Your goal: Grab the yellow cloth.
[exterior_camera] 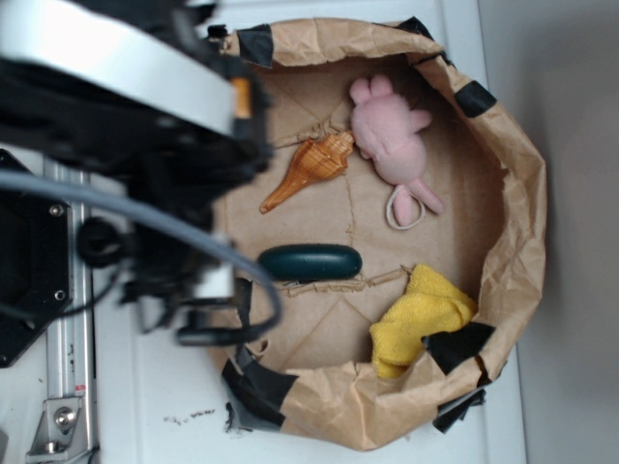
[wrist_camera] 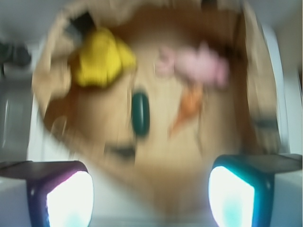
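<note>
My arm (exterior_camera: 116,126) fills the left of the exterior view, a dark blurred mass with a grey cable looping under it, standing over the white desk (exterior_camera: 145,425). Beside it on the desk sits a brown paper bag (exterior_camera: 513,174) rolled down into a shallow bowl, its rim patched with black tape. In the wrist view my fingers (wrist_camera: 151,194) show as two glowing pads (wrist_camera: 68,201) at the bottom corners, spread wide apart with nothing between them, hanging above the near edge of the bag.

Inside the bag, the pink toy (exterior_camera: 392,140) lies near the far rim, a small loop at its lower end. The yellow cloth (exterior_camera: 418,317) is bunched up against the bag's wall at the lower right in the exterior view, touching a strip of black tape; in the wrist view it sits at the upper left, well apart from my fingers. A dark green oval thing (exterior_camera: 309,262) lies near the middle of the floor. The orange shell (exterior_camera: 309,169) lies just beside the toy, its point aimed toward my arm.
</note>
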